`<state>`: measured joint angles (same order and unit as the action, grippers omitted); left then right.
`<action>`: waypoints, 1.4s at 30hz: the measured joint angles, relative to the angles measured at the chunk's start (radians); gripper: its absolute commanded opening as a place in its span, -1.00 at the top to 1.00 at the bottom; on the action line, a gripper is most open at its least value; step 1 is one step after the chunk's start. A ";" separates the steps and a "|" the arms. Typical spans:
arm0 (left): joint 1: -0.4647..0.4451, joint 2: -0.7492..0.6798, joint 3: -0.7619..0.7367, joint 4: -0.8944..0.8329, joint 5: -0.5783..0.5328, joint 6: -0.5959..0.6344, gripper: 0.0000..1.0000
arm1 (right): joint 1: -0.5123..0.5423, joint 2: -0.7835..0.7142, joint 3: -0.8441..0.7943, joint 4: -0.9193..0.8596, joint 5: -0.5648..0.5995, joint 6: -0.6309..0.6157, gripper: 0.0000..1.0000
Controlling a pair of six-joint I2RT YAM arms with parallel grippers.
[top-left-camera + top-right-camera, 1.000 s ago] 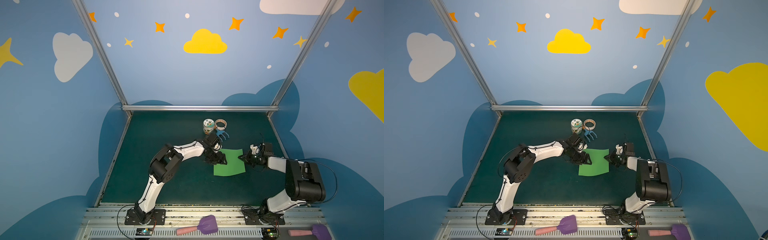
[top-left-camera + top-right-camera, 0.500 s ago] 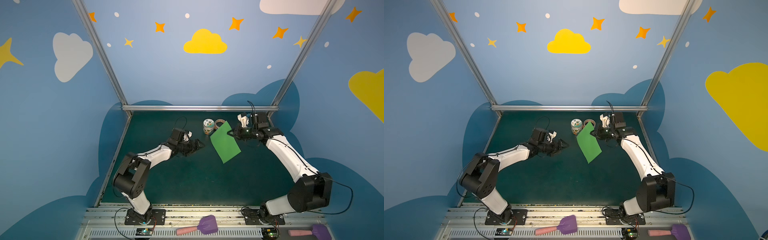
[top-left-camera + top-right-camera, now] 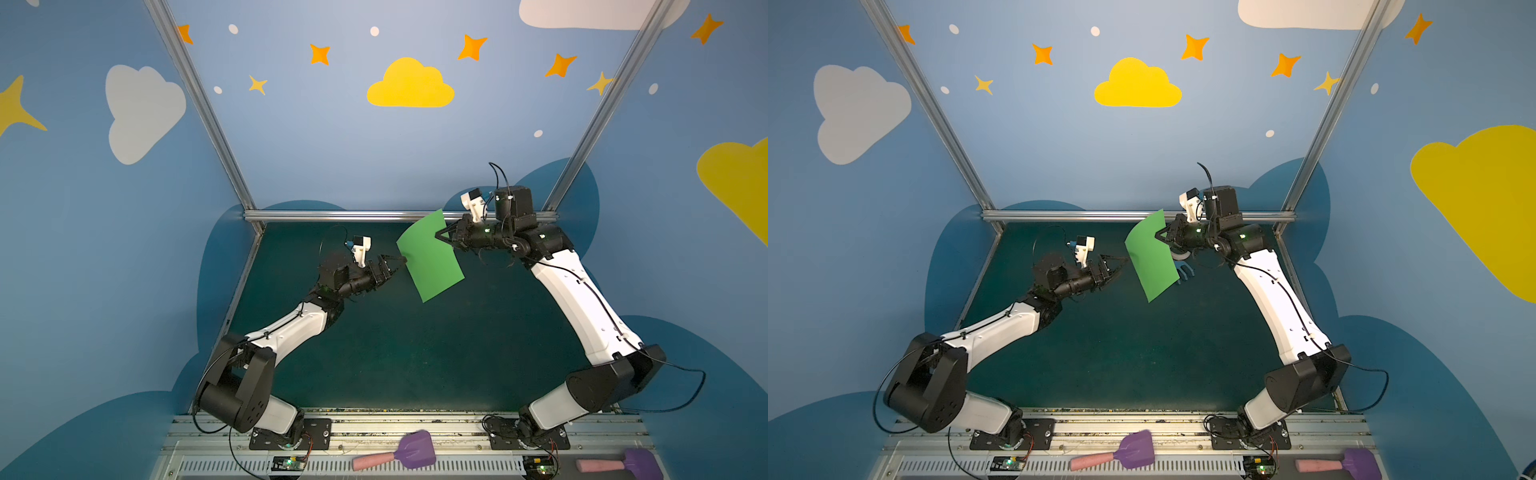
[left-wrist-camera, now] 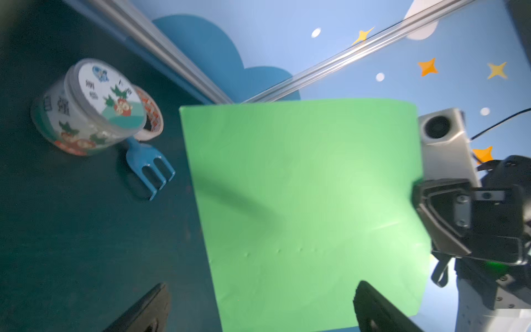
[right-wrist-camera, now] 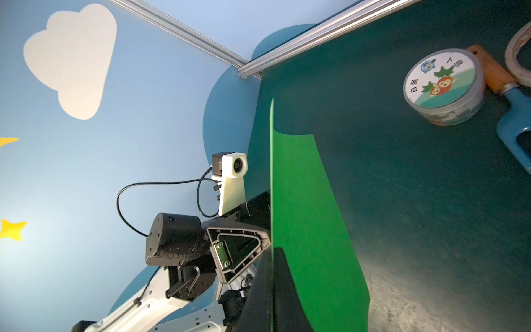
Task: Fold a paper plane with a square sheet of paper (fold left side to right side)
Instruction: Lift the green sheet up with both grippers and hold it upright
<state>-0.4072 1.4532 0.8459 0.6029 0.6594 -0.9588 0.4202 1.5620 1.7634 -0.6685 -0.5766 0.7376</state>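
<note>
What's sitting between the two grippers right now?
Only the green sheet of paper, pinched by the right gripper and facing the open left gripper, in both top views.

My right claw [image 3: 439,237] is pinching the green sheet [image 3: 430,257] up off the counter [image 3: 415,353], so the sheet is hanging like a curtain across the middle. My left claw [image 3: 395,266], spread wide, is facing the sheet's free edge, and nothing is standing between them. Behind the sheet, down on the counter, a lidded tub [image 4: 92,106], a tape roll [image 4: 155,115] and a blue fork [image 4: 149,165] are crowding together and blocking a low pass there. In front of the sheet the counter is lying bare, leaving both arms open room.
</note>
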 measured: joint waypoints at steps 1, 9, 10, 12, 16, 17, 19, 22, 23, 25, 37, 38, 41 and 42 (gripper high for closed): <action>0.000 -0.003 0.000 0.006 -0.008 0.000 -1.00 | 0.001 0.000 0.000 0.011 -0.006 0.016 1.00; 0.001 0.059 0.000 0.070 -0.021 -0.031 -1.00 | 0.005 -0.022 -0.059 0.132 -0.039 0.120 1.00; 0.001 0.074 0.000 0.090 -0.019 -0.044 -1.00 | 0.005 -0.031 -0.078 0.149 -0.042 0.137 1.00; 0.001 0.105 0.001 0.140 -0.014 -0.069 -1.00 | 0.005 -0.044 -0.111 0.182 -0.047 0.164 1.00; -0.001 0.152 0.001 0.242 0.000 -0.119 -1.00 | 0.001 -0.063 -0.165 0.243 -0.055 0.207 1.00; -0.002 0.160 0.002 0.264 0.005 -0.129 -1.00 | -0.003 -0.065 -0.175 0.254 -0.055 0.214 1.00; -0.003 0.176 0.003 0.316 0.015 -0.153 -0.97 | -0.010 -0.074 -0.201 0.280 -0.058 0.228 1.00; -0.006 0.193 0.003 0.382 0.029 -0.187 -0.86 | -0.036 -0.095 -0.246 0.306 -0.058 0.243 1.00; -0.006 0.198 0.003 0.400 0.033 -0.198 -0.79 | -0.047 -0.104 -0.262 0.315 -0.058 0.249 1.00; -0.008 0.203 0.003 0.437 0.040 -0.217 -0.55 | -0.070 -0.121 -0.294 0.330 -0.058 0.257 1.00; -0.039 0.259 0.005 0.539 0.058 -0.271 -0.31 | -0.126 -0.154 -0.372 0.373 -0.068 0.288 1.00; -0.045 0.271 0.008 0.539 0.058 -0.272 -0.31 | -0.126 -0.154 -0.372 0.374 -0.072 0.288 1.00; -0.061 0.313 0.027 0.557 0.059 -0.285 -0.30 | -0.123 -0.154 -0.358 0.370 -0.077 0.290 1.00; -0.066 0.328 0.037 0.570 0.060 -0.294 -0.28 | -0.121 -0.154 -0.350 0.370 -0.079 0.290 1.00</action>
<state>-0.4732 1.7809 0.8825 1.1728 0.7189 -1.2526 0.2993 1.4075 1.4136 -0.2981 -0.6552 1.0279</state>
